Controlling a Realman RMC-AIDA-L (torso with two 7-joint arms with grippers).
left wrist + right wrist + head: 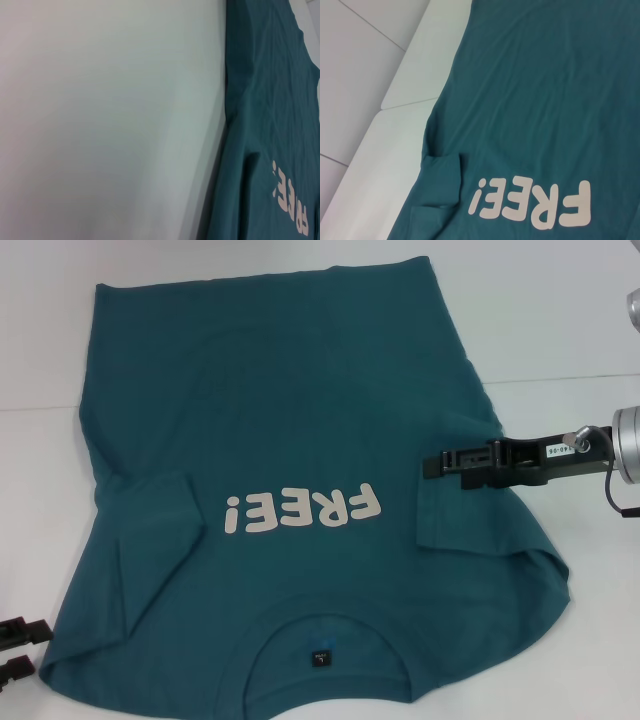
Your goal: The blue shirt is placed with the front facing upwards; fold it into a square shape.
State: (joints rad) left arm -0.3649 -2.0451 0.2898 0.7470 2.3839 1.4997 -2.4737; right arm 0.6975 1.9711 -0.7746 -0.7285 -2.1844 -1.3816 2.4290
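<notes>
Our right gripper (432,466), fingers' state unclear to us, hovers over the blue shirt (290,420) sleeve at three o'clock, collar toward six; it's the nearer arm.

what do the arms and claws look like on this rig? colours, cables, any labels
Right claw: flat black fingers on a black body, with a small white label printed in dark characters. Behind it sits a silver metal wrist cylinder, a thin black cable looping beside it. Left claw: only two black finger ends show at the picture's edge, with reddish marks. Neither wrist view shows any arm parts.
</notes>
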